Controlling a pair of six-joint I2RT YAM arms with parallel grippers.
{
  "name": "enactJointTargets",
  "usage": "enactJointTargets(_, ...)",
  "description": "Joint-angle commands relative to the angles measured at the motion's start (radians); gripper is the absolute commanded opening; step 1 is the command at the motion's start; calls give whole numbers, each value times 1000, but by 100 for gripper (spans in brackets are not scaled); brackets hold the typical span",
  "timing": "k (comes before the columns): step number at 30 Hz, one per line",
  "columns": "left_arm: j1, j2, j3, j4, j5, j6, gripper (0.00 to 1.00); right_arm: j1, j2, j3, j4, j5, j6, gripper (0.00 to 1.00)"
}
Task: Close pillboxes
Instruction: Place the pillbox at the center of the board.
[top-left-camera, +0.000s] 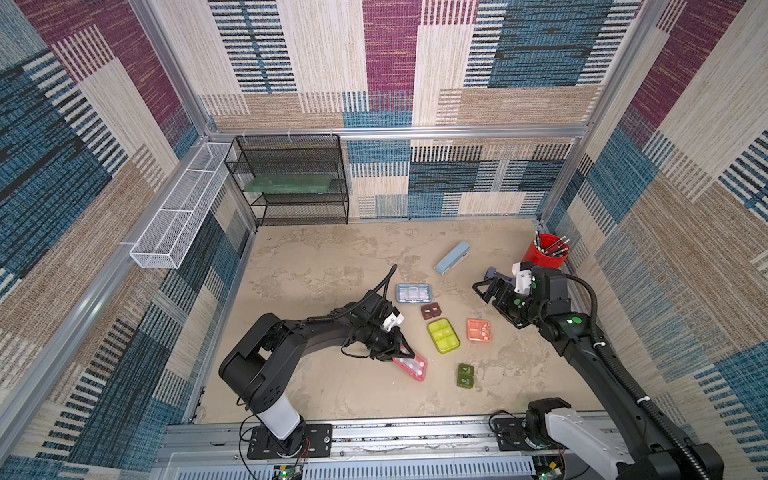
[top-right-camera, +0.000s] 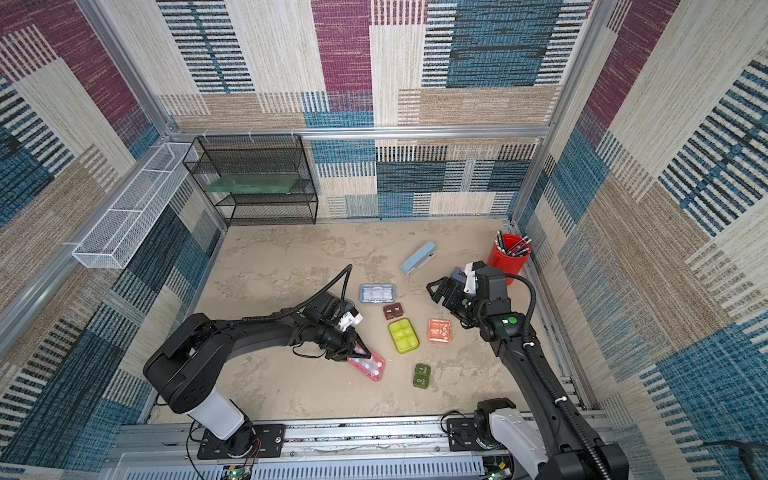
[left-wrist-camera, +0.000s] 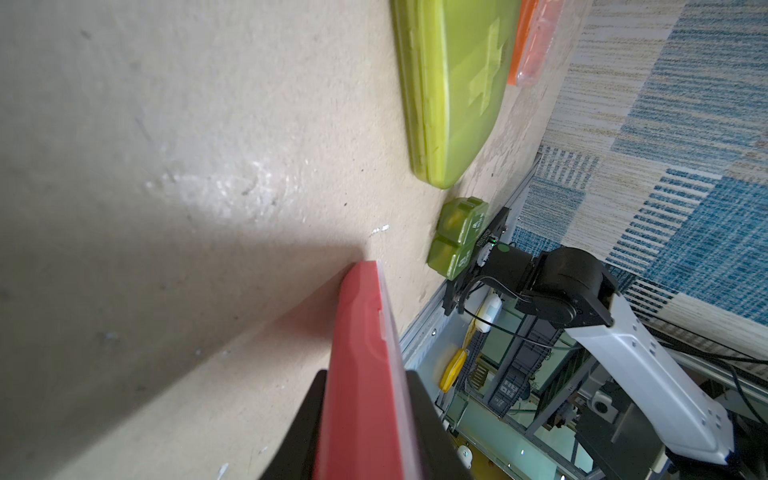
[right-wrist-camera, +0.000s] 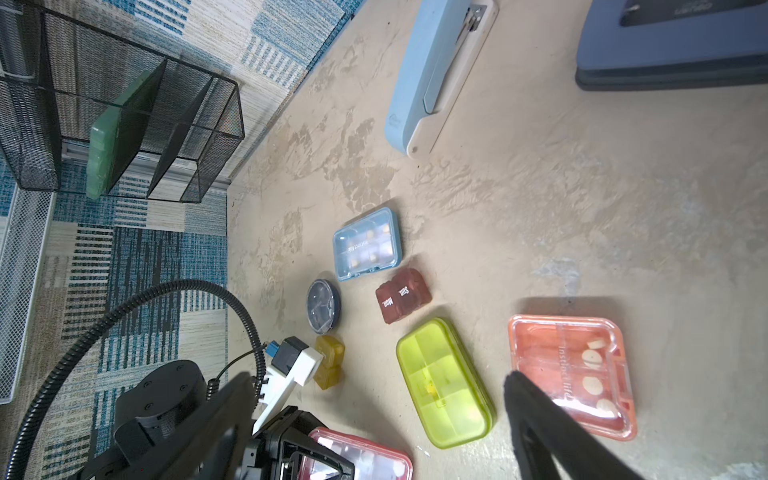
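Observation:
My left gripper (top-left-camera: 401, 352) (left-wrist-camera: 365, 386) is shut on one end of the pink pillbox (top-left-camera: 412, 366) (left-wrist-camera: 365, 332) (right-wrist-camera: 365, 457), pinching lid and base together; its far end rests on the table. My right gripper (top-left-camera: 484, 289) (right-wrist-camera: 379, 377) hovers open and empty behind the orange pillbox (top-left-camera: 479, 330) (right-wrist-camera: 571, 378). Light blue (top-left-camera: 413, 293) (right-wrist-camera: 368, 244), brown (top-left-camera: 432, 311) (right-wrist-camera: 403, 300), yellow-green (top-left-camera: 443, 336) (right-wrist-camera: 444, 382) and dark green (top-left-camera: 465, 376) (left-wrist-camera: 457, 237) pillboxes lie between the arms, lids down. The right wrist view also shows a round black pillbox (right-wrist-camera: 323, 306) and an amber pillbox (right-wrist-camera: 328, 361) beside the left wrist.
A pale-blue stapler (top-left-camera: 452, 257) (right-wrist-camera: 436, 79) lies further back, with a grey-blue block (right-wrist-camera: 673, 45) under my right wrist. A red cup of pens (top-left-camera: 545, 251) stands at the back right corner. A black mesh shelf (top-left-camera: 291, 178) and a white wire basket (top-left-camera: 178, 208) sit at the back left.

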Motion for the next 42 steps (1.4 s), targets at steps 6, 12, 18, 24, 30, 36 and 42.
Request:
enactJointTargets(6,-16,33,33,13,-7,6,2,0,-30,-24,23,-10,7,95)
enactJointTargets(12,-29,58,68,-7,-10,11,5,0,-73,-56,27,-7,12,95)
enactJointTargets(18,-33,60,96,-82,-43,48,25,0,-94,-68,25,-2,9,95)
enactJointTargets(24,-33,31,124,-209,-117,112,43,0,-91,-64,32,-4,13,95)
enactJointTargets(30,-33,-10,208,-447,-319,217,66,0,-89,-67,45,-1,18,95)
enactJointTargets(36,-33,-43,259,-565,-415,293,72,0,-78,-72,58,-1,17,95)
enactJointTargets(42,-23,-99,292,-622,-471,321,72,0,-52,-39,57,5,3,95)
